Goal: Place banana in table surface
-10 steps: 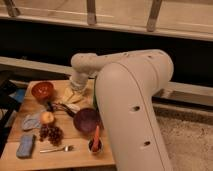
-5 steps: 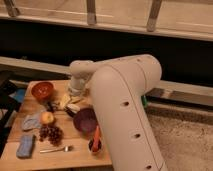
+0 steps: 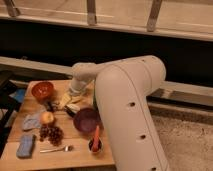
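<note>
Pale-yellow banana (image 3: 75, 102) | lies roughly left-right | gripper (image 3: 69, 98) at it, above table surface (image 3: 75, 156)

A robot test corner in an office-like building: a small slatted wooden worktop (image 3: 85, 156) stands on speckled carpet (image 3: 186, 136) below a dark wall (image 3: 125, 50) topped by metal railing posts (image 3: 91, 12), set with bowls (image 3: 85, 119) and fruit (image 3: 47, 117). The claw (image 3: 70, 100) of the white arm (image 3: 125, 100) sits low over the worktop's far half.
</note>
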### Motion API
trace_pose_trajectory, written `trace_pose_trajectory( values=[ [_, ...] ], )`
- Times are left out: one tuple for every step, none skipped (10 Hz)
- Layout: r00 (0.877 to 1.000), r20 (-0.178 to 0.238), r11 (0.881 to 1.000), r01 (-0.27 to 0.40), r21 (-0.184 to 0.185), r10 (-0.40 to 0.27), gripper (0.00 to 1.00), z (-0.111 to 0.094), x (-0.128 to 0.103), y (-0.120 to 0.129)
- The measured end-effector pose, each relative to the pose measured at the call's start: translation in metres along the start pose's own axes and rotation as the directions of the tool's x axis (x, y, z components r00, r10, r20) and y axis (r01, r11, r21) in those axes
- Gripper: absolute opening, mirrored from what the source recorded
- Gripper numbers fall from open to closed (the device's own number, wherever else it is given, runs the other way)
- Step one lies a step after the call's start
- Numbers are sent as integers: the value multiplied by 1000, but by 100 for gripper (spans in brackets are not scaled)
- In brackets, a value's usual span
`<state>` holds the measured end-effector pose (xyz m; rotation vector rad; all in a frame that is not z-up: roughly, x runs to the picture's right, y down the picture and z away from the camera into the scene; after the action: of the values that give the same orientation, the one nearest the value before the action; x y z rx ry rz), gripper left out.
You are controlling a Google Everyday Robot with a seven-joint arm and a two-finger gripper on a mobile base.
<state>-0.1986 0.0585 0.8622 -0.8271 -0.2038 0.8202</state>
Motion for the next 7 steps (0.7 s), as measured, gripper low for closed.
trace_pose_trajectory(
  values=[
    [1000, -2, 1000, 2, 5, -2, 80, 0, 1, -2],
    [1000, -7, 1000, 11, 22, -11, 80, 1, -2, -5],
    [1000, -12, 999, 20, 37, -20, 80, 7, -7, -5],
    [1000, -18, 998, 25, 50, -24, 80, 9, -9, -10],
    [999, -26, 998, 26, 62, -24, 80, 10, -9, -17],
    [999, -31, 997, 22, 69, -20, 80, 12, -9, -21],
    [999, -35, 997, 19, 71, -16, 80, 15, -8, -23]
  ],
)
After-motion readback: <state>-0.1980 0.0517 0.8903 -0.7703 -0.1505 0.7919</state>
